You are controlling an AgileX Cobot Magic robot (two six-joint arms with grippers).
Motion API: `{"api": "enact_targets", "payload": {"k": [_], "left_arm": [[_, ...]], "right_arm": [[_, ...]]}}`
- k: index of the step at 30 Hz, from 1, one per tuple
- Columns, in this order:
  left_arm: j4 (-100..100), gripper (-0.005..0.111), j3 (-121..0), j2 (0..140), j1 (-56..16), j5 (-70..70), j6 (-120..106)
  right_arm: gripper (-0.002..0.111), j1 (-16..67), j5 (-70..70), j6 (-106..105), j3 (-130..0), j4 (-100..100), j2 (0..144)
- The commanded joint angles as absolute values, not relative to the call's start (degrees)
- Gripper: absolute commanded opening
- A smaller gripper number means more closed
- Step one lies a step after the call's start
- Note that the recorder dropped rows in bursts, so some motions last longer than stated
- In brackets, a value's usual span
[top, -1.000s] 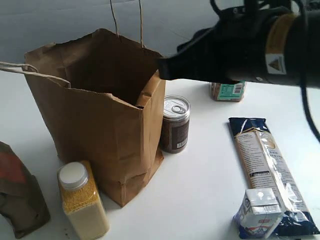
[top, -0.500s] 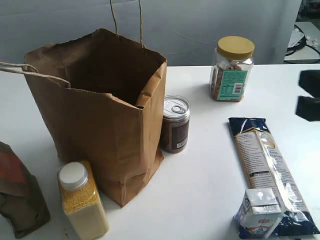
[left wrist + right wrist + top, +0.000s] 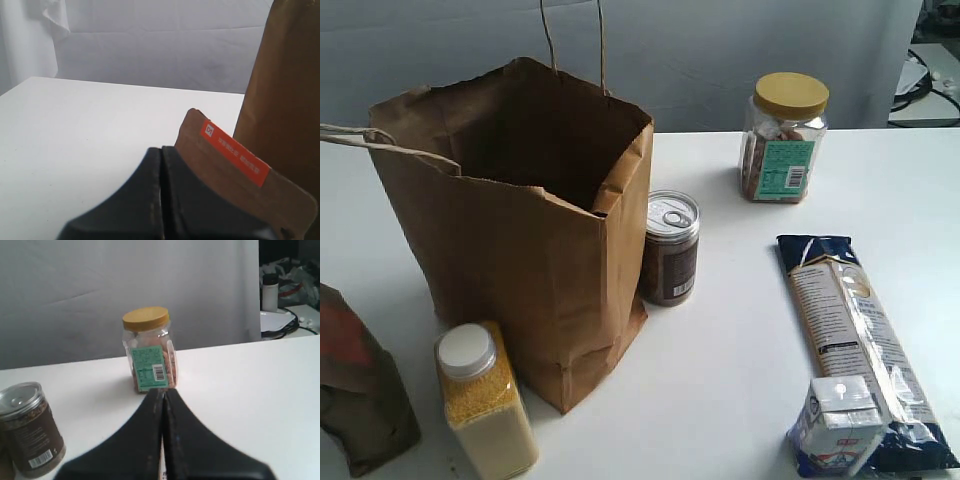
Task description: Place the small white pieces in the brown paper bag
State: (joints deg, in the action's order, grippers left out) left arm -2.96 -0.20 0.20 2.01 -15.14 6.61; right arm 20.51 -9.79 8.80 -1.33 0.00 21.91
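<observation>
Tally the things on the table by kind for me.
brown paper bag: 1
dark pouch: 1
jars, yellow-lid jar and white-cap jar: 2
can: 1
pasta packet: 1
carton: 1
small white pieces: 0 visible
Total: 7

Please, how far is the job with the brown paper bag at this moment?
Done: cannot be confirmed; the brown paper bag stands open, but its inside is dark and no small white pieces show there or on the table. In hand: nothing; the left claw and right claw are both shut and empty. Left: unclear, maybe nothing.
</observation>
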Motion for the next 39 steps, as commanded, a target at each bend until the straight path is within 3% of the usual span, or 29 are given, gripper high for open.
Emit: {"api": "enact_targets", "payload": {"k": [1,6,39], "left_arm": [[-2.5,0.0,0.0,0.0,1.7,-14.9,6.9],[-2.5,0.0,0.0,0.0,1.7,-14.9,6.9],[-2.5,0.0,0.0,0.0,1.7,-14.9,6.9]], "right_arm": [[0.0,18.4,-5.1,5.7,0.0,2.4,10.7],[0.0,15.1,0.0,5.7,0.0,2.2,0.0],[0.0,13.9,4.8,0.0,0.0,3.2,0.0]]}}
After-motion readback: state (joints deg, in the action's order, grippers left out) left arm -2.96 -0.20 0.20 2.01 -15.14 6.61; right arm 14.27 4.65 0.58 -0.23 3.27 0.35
